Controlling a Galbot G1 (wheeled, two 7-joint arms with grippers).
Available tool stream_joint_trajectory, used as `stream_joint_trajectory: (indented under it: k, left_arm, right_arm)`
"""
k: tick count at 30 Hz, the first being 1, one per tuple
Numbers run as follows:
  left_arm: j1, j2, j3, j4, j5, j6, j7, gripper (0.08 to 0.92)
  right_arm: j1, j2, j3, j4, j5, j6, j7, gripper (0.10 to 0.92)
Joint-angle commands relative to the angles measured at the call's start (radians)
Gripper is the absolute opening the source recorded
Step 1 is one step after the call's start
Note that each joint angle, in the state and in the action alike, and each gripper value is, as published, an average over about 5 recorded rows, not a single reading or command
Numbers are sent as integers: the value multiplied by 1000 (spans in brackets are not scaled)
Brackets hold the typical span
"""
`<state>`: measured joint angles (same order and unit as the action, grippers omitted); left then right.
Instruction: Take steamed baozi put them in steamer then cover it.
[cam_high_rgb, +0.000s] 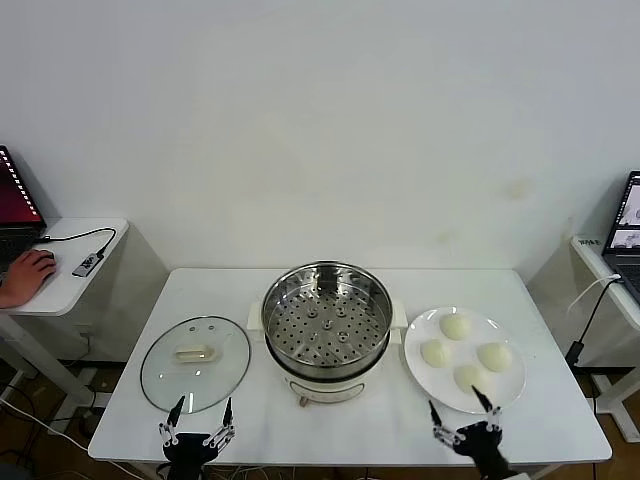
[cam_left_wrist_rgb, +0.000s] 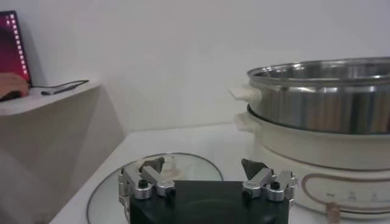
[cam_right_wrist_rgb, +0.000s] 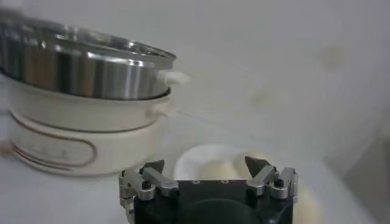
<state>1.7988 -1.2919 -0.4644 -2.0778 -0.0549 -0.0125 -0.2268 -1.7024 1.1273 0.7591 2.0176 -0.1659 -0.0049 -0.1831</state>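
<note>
Four round cream-white baozi (cam_high_rgb: 463, 353) sit on a flat white plate (cam_high_rgb: 512, 391) at three o'clock of the open steel steamer (cam_high_rgb: 327, 322); the clear glass cover (cam_high_rgb: 195, 362) lies at nine o'clock, leaving the tray free for loading. Left tool (cam_high_rgb: 199, 419) and right tool (cam_high_rgb: 461, 416) hover wide open, empty, at the white desk's (cam_high_rgb: 380, 420) near edge.

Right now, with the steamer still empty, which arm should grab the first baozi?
Right. The right gripper hangs open at the table's near edge, just in front of the plate holding four baozi. The left gripper sits by the lid, across the steamer from them.
</note>
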Motion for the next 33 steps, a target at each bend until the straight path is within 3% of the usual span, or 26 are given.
stream_joint_trajectory:
  k: [1, 9, 16, 26, 33]
  left_arm:
    - [-34, 11, -10, 33, 94, 28, 19, 823]
    - [-61, 19, -22, 60, 117, 14, 9, 823]
    - [-68, 19, -31, 60, 117, 15, 3, 823]
    - [-71, 18, -60, 61, 118, 16, -7, 823]
    - [-68, 13, -74, 63, 118, 16, -10, 823]
  right_arm:
    - [103, -227, 106, -31, -162, -81, -125, 823]
    - [302, -532, 28, -162, -136, -181, -384, 823]
    - [639, -695, -279, -356, -92, -237, -606, 823]
    - [1255, -657, -875, -686, -83, -157, -804, 823]
    - [1484, -542, -1137, -824, -107, -99, -884, 823]
